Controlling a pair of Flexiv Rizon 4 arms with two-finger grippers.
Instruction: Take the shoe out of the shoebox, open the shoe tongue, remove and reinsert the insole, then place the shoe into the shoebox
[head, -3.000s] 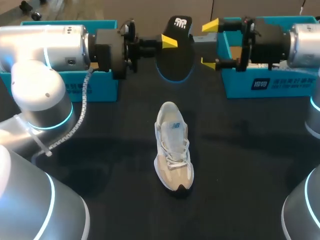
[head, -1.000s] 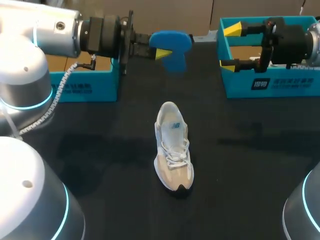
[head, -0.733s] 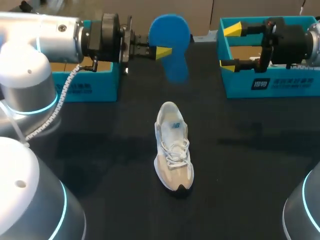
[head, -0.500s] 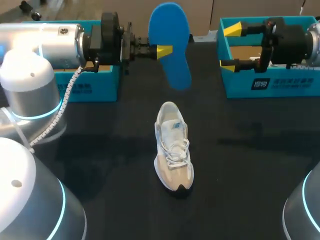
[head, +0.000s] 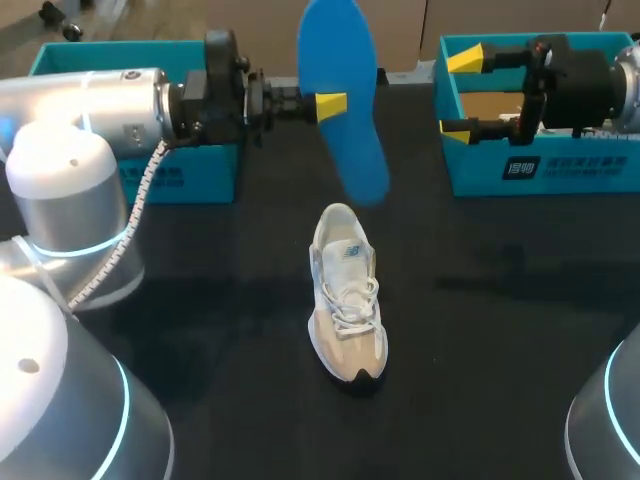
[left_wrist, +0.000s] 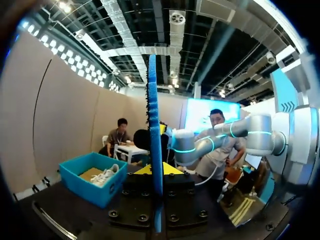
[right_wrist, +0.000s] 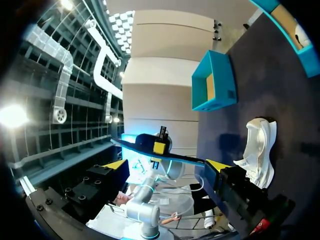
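Beyond the shoe (head: 346, 292), left gripper (head: 330, 104): pinching the blue insole (head: 345, 90), raised above the shoe.
right gripper (head: 459, 92): spread wide, empty, right of the shoe.

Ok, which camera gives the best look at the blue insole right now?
The head view: the insole shows its broad blue face there, held by the left gripper. The left wrist view sees it only edge-on, a thin blue strip. The right wrist view catches a thin dark sliver.

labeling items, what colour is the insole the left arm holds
Bright blue insole; it shows best in the head view.
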